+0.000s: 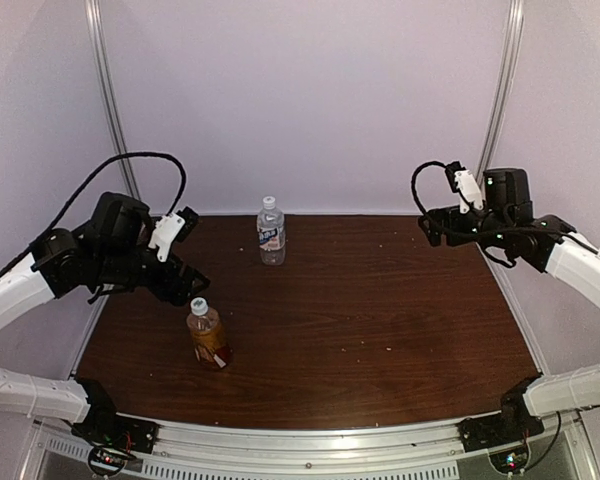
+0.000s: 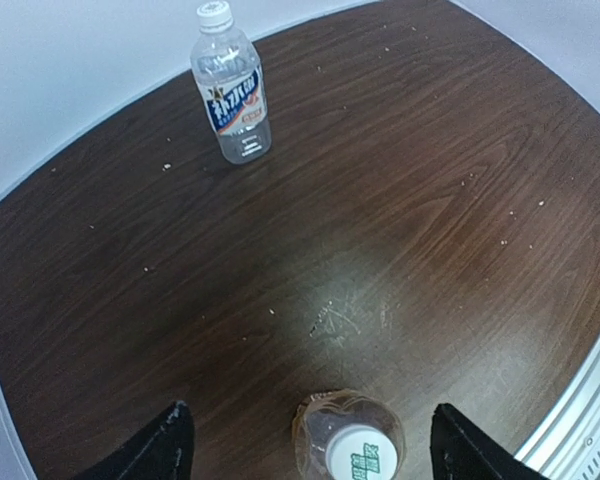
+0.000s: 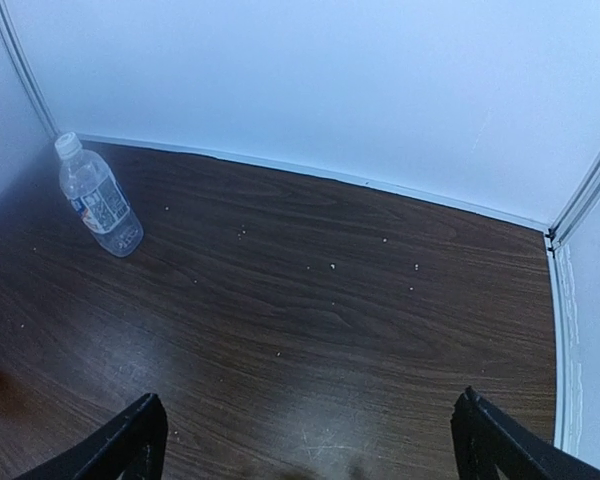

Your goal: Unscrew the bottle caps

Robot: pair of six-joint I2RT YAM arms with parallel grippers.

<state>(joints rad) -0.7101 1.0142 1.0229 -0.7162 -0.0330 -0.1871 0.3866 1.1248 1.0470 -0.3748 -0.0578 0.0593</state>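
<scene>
**Top view.** My left gripper (image 1: 187, 283) sits at centre left of the frame, directly above and touching nothing of the amber bottle (image 1: 209, 340). That bottle stands upright in the lower left part of the table (image 1: 380, 300), its white cap (image 1: 199, 306) still on. The clear bottle (image 1: 271, 236) stands upright at top centre, near the back wall, with its cap (image 1: 269, 202) also on. The two bottles are well apart. My right gripper (image 1: 432, 227) hangs at the upper right of the frame, above the table's far right corner and well away from both bottles.

**Left wrist view.** My left gripper (image 2: 315, 445) is spread wide, with one dark finger (image 2: 165, 445) at lower left and the other at lower right. The amber bottle (image 2: 325, 425) is seen from above at bottom centre, between the fingers and clear of both. Its cap (image 2: 358, 455) carries a green mark. The clear bottle (image 2: 232, 95) stands at upper left, blue-and-white label facing me, cap (image 2: 214, 13) at the frame's top edge.

**Right wrist view.** My right gripper (image 3: 315, 445) is also spread wide and holds nothing, its fingers (image 3: 130, 445) in the two bottom corners over bare wood. The clear bottle (image 3: 102, 203) appears at upper left, leaning in the picture, its cap (image 3: 68, 143) in place.
</scene>
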